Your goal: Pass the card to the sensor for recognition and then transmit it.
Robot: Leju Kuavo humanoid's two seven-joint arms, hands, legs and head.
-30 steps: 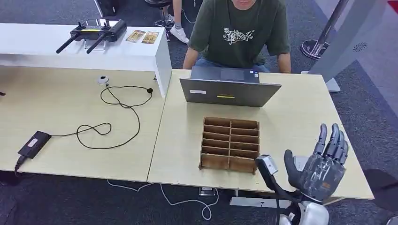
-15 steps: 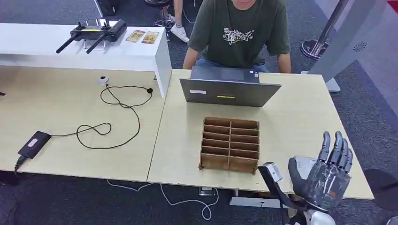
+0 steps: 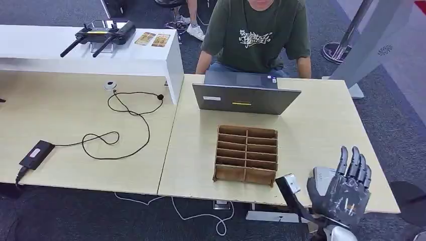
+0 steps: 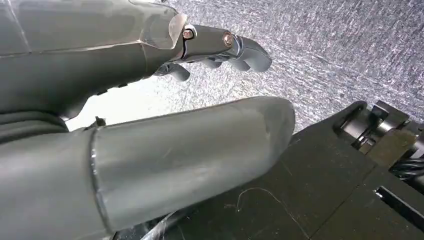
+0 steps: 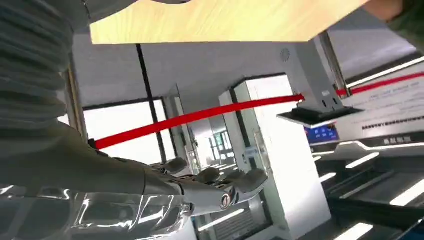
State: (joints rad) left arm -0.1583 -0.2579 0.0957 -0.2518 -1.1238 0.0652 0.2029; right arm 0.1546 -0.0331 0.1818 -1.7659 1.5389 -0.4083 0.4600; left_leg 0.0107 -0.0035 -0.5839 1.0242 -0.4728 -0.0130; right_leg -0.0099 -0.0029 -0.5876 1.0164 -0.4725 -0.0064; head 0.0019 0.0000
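Grey robot hands, glossy dark fingers.
Right hand [image 3: 340, 190]: dark translucent shell, thick grey thumb, silver wrist. Left hand [image 4: 150, 115]: matte grey covers, copper-coloured screws at the fingers [image 4: 240, 47].

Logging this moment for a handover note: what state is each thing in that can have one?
Right hand: raised over the table's near right corner, fingers apart, holding nothing.
Left hand: hanging over the floor, holding nothing.
Laptop: open, facing the person.
Wooden divider tray: compartments empty.
Black cable: loose, looped on the table.
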